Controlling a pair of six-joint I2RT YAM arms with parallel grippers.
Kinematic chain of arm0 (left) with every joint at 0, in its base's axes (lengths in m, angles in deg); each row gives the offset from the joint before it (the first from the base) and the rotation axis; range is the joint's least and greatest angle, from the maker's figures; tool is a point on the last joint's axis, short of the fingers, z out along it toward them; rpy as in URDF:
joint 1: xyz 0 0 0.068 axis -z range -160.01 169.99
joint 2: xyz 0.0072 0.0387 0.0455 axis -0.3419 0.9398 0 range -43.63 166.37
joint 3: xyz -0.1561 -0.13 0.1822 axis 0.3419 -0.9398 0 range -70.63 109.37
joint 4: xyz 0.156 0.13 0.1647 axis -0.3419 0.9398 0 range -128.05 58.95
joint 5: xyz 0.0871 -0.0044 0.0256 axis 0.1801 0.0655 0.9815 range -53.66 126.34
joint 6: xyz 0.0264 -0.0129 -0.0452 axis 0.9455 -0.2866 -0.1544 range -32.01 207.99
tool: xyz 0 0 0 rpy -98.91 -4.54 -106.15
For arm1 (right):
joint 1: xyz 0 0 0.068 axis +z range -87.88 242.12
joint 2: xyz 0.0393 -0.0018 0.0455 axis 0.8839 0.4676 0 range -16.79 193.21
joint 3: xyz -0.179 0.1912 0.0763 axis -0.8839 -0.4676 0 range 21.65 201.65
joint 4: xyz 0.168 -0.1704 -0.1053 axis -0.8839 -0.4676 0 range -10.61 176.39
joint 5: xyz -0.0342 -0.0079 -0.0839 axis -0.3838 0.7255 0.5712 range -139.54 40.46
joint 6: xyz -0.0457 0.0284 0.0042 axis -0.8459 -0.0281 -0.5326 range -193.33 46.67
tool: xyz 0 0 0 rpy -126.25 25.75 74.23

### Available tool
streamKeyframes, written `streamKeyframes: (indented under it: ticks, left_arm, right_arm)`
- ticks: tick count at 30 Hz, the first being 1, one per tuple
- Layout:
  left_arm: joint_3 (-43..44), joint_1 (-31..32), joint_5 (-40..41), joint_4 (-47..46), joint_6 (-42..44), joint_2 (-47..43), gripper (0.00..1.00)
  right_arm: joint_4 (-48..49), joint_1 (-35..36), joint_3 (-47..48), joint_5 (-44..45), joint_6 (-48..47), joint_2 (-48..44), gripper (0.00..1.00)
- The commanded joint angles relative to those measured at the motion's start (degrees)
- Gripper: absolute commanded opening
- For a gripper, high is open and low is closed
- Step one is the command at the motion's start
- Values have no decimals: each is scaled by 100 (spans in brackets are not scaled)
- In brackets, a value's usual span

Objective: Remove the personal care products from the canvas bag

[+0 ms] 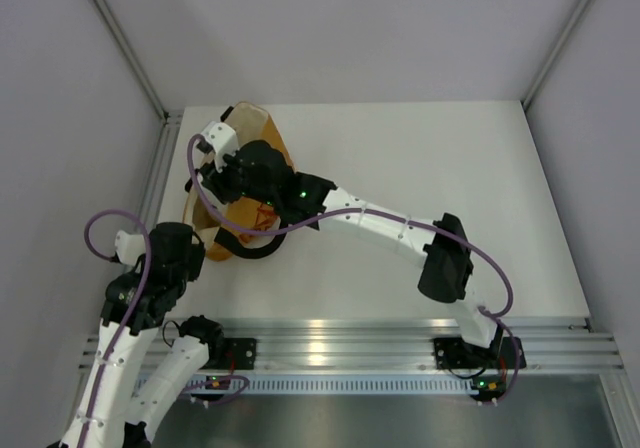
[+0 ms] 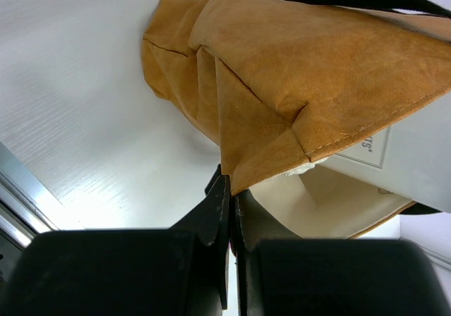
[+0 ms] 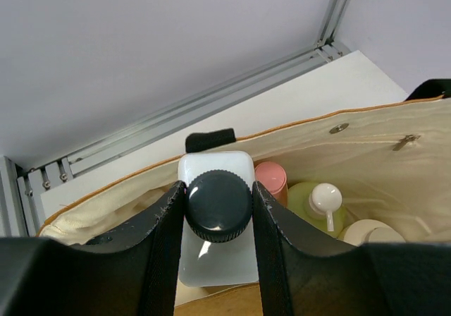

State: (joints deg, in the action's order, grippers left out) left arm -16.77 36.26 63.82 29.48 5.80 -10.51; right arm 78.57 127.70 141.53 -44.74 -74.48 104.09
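Item 1, my right gripper (image 3: 217,189): clamped on the black cap (image 3: 218,207) of the clear-white squarish bottle (image 3: 215,263), held at the mouth of the canvas bag (image 3: 366,154).

Item 2, just right of those fingers, inside the bag: pink-capped bottle (image 3: 270,177), pale green bottle (image 3: 310,210), cream-capped bottle (image 3: 370,233).

Item 3, my left gripper (image 2: 230,189): fingers pressed together, apparently pinching the bag's rim directly ahead; the fabric partly hides the contact.

- We see the canvas bag (image 2: 317,69), mustard-orange and cream-lined, open on the desk.
- The clear-white bottle (image 3: 215,259), black-capped, stands upright between the jaws of the right gripper (image 3: 217,189).
- The pink-capped bottle (image 3: 270,178), pale green bottle (image 3: 317,207) and cream-capped bottle (image 3: 370,233) stand inside it.
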Motion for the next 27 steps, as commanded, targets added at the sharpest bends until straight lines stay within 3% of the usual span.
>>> streamKeyframes:
  ticks: [1, 27]
  left_arm:
    - [159, -1, 73, 331, -191, -69, 0]
    - [98, -10, 90, 314, -403, -61, 0]
  right_arm:
    - [957, 60, 361, 109, -158, -891, 0]
    - [790, 69, 809, 399, -413, -1374, 0]
